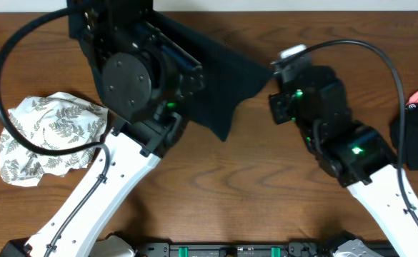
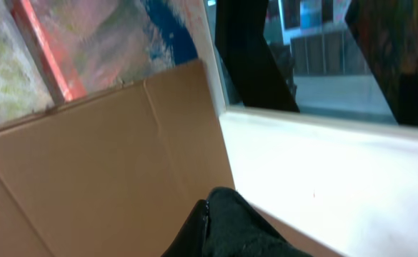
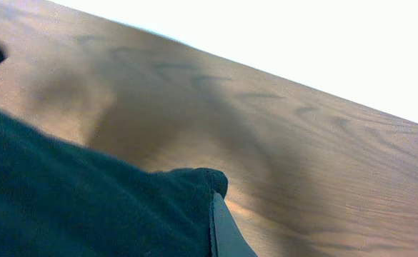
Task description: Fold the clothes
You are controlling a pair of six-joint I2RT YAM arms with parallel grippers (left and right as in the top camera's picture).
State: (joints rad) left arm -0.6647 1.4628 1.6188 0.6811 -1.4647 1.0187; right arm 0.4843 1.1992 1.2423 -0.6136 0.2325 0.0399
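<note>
"At the far edge of the table (image 1: 266, 185), about its middle, the shirt (image 1: 219, 68) was spread between the two arms," the first observer said. "Both grippers were clenched. The right gripper (image 1: 274, 77) pinched the shirt's corner. Black fabric was bunched right at the left gripper (image 2: 207, 230), so it looked to be gripping the shirt too."

"What could have gone wrong?" the second asked.

"Each pinch seemed to take only a little fabric. If the arms drew apart or moved unevenly, a corner could have slipped out, or the fold would have come down crooked. The white cloth (image 1: 48, 135) on the table's left side and the dark garment (image 1: 416, 125) at its right edge lay near enough that a sweeping arm might have dragged one."

"Did the views differ?"

"Yes. Only the overhead view showed the shirt's outline and both neighbours, but the left arm (image 1: 130, 78) hid that grip. The left wrist view faced off the table, toward cardboard (image 2: 101, 164) and a window (image 2: 323, 64). The right wrist view showed its finger (image 3: 226, 232) against the fabric, with bare wood beyond."
</note>
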